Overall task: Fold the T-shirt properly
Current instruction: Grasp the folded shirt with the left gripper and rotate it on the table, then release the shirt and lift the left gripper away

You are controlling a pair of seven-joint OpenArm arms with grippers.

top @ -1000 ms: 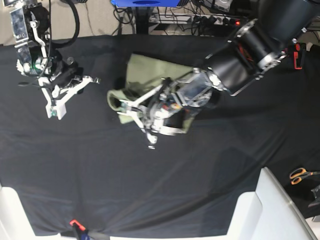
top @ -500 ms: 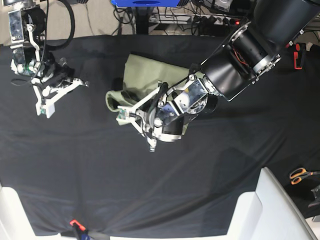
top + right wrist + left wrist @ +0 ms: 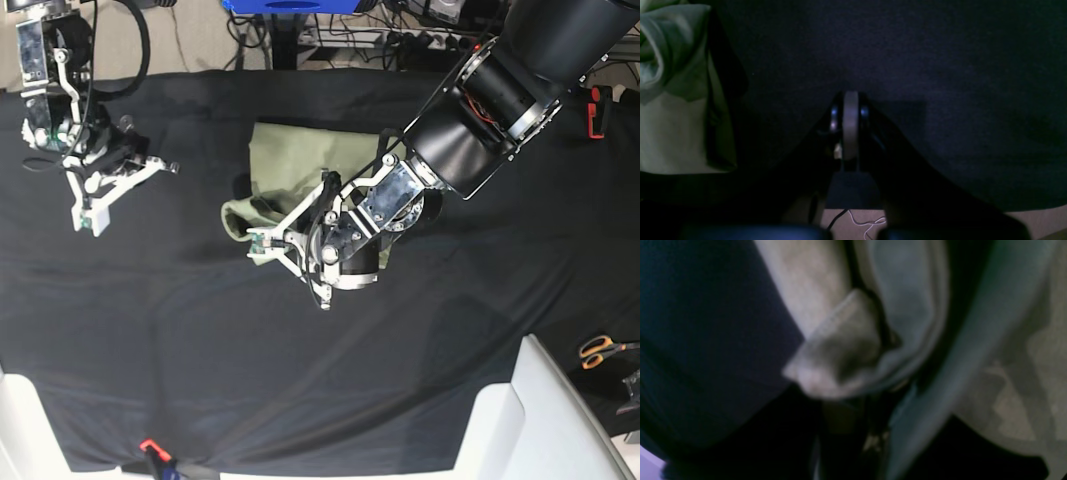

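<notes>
we judge the t-shirt [image 3: 300, 165], bunched mid-counter [image 3: 200, 350] beneath the left pincer [image 3: 290, 250], light, limp and best taken at a hem, though blur hides whether that pincer grips it, while the right pincer [image 3: 125, 190] hangs closed and empty.

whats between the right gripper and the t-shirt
Only bare black cloth. In the base view the right gripper sits apart from the T-shirt, with nothing lying on the stretch between them.

Left claw [image 3: 290, 245] hides part of the T-shirt [image 3: 290, 160]; wrist view blurred
</notes>
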